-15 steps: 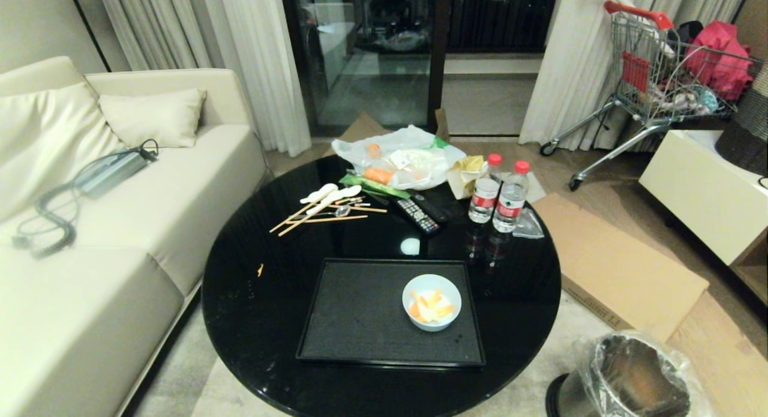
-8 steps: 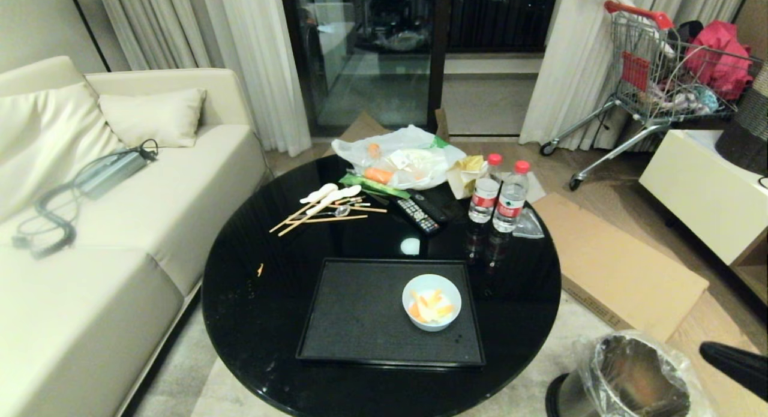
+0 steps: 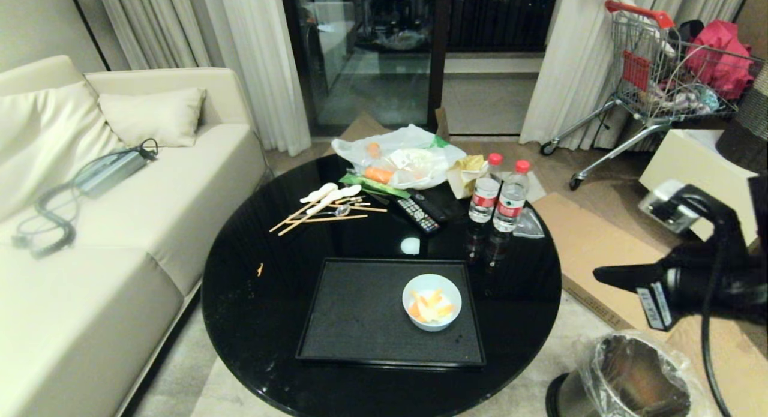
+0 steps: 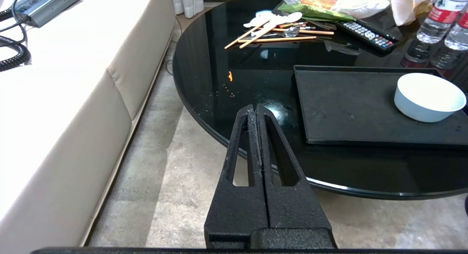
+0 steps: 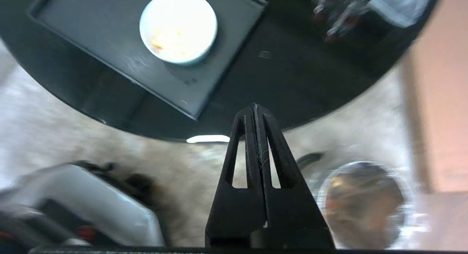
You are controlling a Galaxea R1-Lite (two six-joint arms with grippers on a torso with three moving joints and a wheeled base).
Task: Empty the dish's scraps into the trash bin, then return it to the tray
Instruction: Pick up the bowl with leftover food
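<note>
Nothing of the task is done yet — the dish (image 3: 431, 301) sits on the right side of the black tray (image 3: 354, 321), orange and pale scraps (image 3: 429, 306) inside it, and the lined metal trash bin (image 3: 636, 378) stands on the floor by the table's right edge. The right gripper (image 3: 600, 275) hangs above the bin, well apart from the dish, fingers pressed together and empty. The left gripper (image 4: 257, 109) is likewise closed on nothing, beside the table.
</note>
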